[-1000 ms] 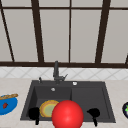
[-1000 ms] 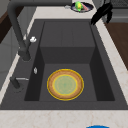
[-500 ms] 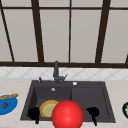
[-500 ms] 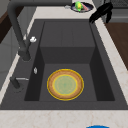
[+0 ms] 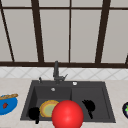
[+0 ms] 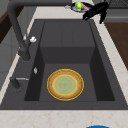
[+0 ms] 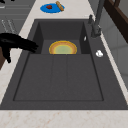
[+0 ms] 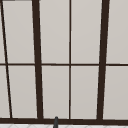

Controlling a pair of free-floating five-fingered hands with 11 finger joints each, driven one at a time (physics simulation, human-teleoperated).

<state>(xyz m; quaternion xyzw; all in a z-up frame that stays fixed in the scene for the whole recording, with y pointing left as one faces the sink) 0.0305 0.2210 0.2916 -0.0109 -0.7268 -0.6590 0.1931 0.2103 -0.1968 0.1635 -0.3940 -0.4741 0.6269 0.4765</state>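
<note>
change: right hand has moved up and inward since a second ago | right hand (image 5: 88, 105) is hanging relaxed, lower right of frame | left hand (image 5: 33, 113) lower left beside plate (image 5: 47, 108), you cannot tell its fingers

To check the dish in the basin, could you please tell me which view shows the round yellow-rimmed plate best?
The left side view shows the round yellow-rimmed plate whole. The right side view shows it farther off; in the front view a red ball overlaps it.

Yellow-rimmed green plate (image 6: 65, 84); red ball (image 5: 67, 115); dark grey sink (image 6: 67, 32); blue plate (image 7: 52, 8).
</note>
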